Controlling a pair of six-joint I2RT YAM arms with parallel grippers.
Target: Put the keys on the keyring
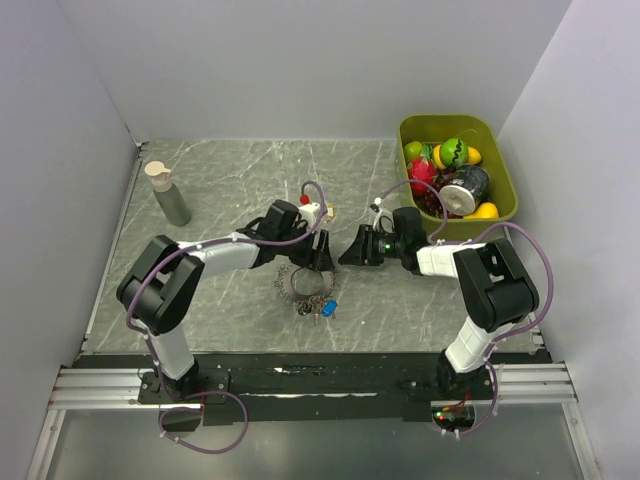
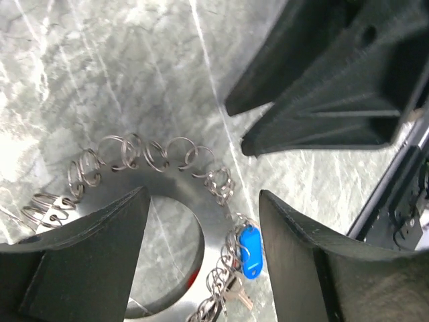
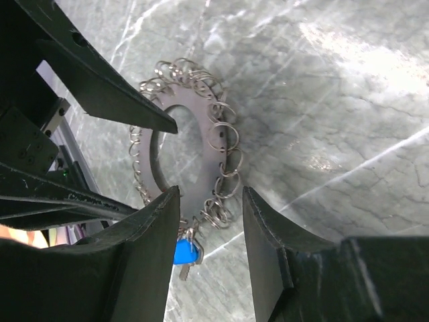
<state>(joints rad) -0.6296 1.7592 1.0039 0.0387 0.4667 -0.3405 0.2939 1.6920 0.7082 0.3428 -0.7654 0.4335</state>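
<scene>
The keyring [image 1: 297, 283] lies flat on the marbled table, a thin metal disc with a big hole and small wire rings round its rim [image 2: 164, 201] [image 3: 191, 151]. A blue-headed key [image 2: 249, 243] [image 3: 186, 251] [image 1: 328, 310] lies at its rim among the small rings; whether it is threaded on, I cannot tell. A bit of red [image 2: 191, 278] shows at the hole's edge. My left gripper [image 2: 203, 194] [image 1: 318, 252] hovers open over the disc, nothing between its fingers. My right gripper [image 3: 211, 191] [image 1: 352, 250] faces it, open and empty, just beyond the ring.
A green bin [image 1: 446, 119] with toy fruit and a can stands at the back right. A grey bottle with a tan cap [image 1: 170, 196] stands at the back left. White walls close in the table on three sides.
</scene>
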